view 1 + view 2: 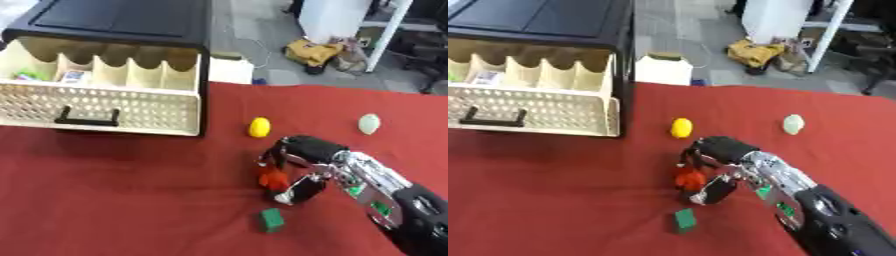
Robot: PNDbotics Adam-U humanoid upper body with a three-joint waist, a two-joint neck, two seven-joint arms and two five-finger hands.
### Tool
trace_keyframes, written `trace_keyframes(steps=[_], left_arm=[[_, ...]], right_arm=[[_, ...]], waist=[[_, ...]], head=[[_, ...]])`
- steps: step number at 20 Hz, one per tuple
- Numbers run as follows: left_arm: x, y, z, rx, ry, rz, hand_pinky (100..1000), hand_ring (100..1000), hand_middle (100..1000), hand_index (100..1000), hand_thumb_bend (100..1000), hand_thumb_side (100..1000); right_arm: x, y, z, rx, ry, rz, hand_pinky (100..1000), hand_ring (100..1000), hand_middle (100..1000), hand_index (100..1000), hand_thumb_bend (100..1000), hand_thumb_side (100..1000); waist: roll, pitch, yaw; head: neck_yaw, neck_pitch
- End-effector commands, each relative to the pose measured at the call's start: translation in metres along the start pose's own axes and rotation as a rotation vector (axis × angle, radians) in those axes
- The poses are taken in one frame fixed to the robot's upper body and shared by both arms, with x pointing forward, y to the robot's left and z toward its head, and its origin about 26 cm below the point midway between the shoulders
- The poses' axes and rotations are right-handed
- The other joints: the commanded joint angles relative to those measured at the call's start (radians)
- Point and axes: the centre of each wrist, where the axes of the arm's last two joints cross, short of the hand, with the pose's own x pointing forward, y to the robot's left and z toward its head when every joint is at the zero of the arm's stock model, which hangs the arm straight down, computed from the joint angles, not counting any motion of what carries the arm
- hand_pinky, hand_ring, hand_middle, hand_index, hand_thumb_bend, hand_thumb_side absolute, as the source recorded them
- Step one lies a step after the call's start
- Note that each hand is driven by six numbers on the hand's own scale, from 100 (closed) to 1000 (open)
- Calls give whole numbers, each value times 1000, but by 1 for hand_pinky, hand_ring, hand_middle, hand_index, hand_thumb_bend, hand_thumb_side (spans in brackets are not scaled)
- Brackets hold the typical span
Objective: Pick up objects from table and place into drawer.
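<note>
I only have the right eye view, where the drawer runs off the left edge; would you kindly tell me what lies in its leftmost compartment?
Observer: In the left eye view a small green thing lies in the leftmost compartment that shows of the drawer.
Operator: Thanks. While the right hand curls round the red thing, does the green one share a compartment with the blue-and-white packet?
Observer: No, a divider stands between them; the packet is one compartment to the right.
</note>
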Motion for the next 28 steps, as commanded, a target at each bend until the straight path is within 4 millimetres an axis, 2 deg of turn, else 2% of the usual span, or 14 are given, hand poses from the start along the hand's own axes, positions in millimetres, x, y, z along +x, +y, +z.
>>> trace_keyframes(steps=[1,9,17,20,23,25,26,28], left_arm=[[5,5,-4,5,-19,-10,553,506,538,839,105,1000],[5,5,-3,8,-16,-5,553,507,538,839,103,1000],[4,4,-3,9,-16,-2,553,506,538,839,103,1000],[4,4,-3,10,-17,-2,553,506,538,839,102,1000],[4,4,-3,9,-17,-2,553,506,537,839,102,1000],[4,4,-3,9,-17,-1,553,506,538,839,102,1000],[4,4,-3,9,-17,-1,553,506,538,839,102,1000],[4,3,-3,8,-15,-1,553,506,537,839,102,1000]], right_arm=[[-5,-16,8,-15,1,18,643,627,489,790,328,411],[2,-33,11,-42,-26,33,640,625,490,780,100,478],[-1,-28,11,-34,-10,80,634,630,506,767,100,538],[-3,-24,11,-26,-6,90,633,633,509,766,100,523],[-4,-20,10,-12,-4,95,638,641,521,777,100,462],[-4,-19,9,-3,-4,99,643,657,545,794,236,417],[-5,-19,9,-1,1,102,644,667,552,796,306,428],[-6,-21,9,-8,24,115,644,678,546,796,378,457]], waist=[[8,-21,-5],[14,-29,-12],[17,-28,-12],[17,-25,-12],[17,-24,-11],[17,-24,-11],[17,-24,-10],[17,-24,-9]], head=[[1,-4],[-8,-3],[-17,-6],[-18,-3],[-18,-1],[-18,-1],[-19,-1],[-20,-2]])
